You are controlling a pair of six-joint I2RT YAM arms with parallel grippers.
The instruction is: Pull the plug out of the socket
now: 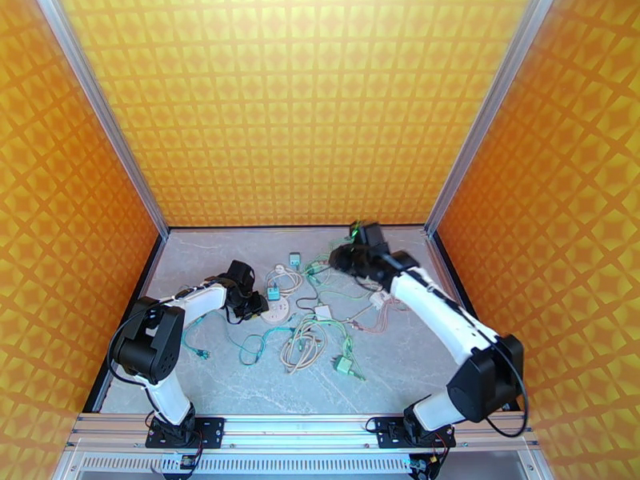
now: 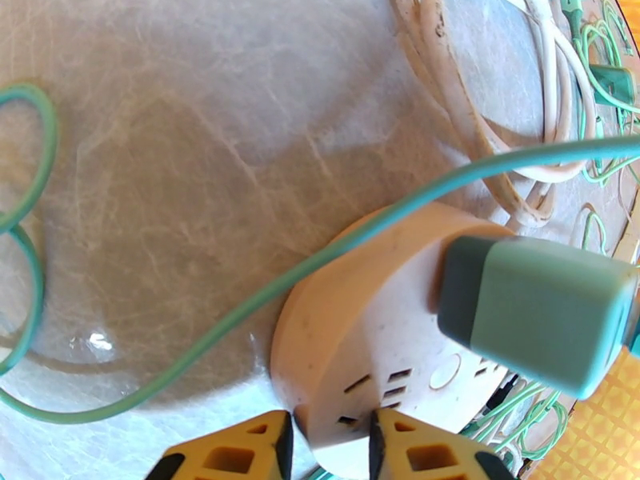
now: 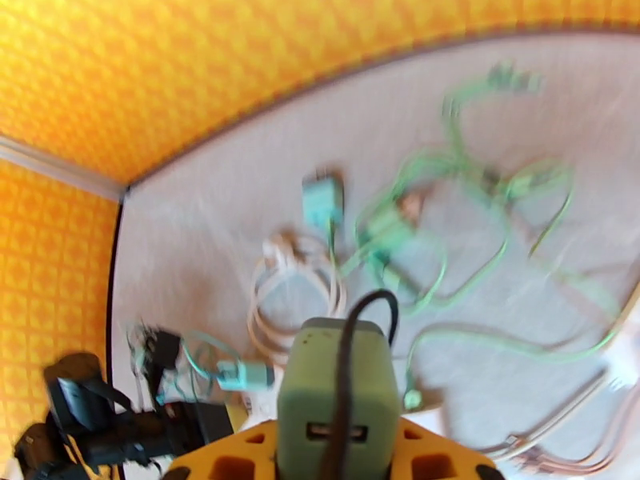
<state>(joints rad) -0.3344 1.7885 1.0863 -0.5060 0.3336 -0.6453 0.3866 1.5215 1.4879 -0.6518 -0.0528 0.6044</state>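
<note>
Left gripper (image 2: 328, 450): clamping the rim of the round white plastic socket (image 2: 368, 346).
Teal rectangular plug (image 2: 536, 310): sitting plugged into that socket's top face.
Right gripper (image 3: 340, 454): gripping an olive-green square adapter block (image 3: 312, 378) trailing a black cable (image 3: 342, 398).
</note>
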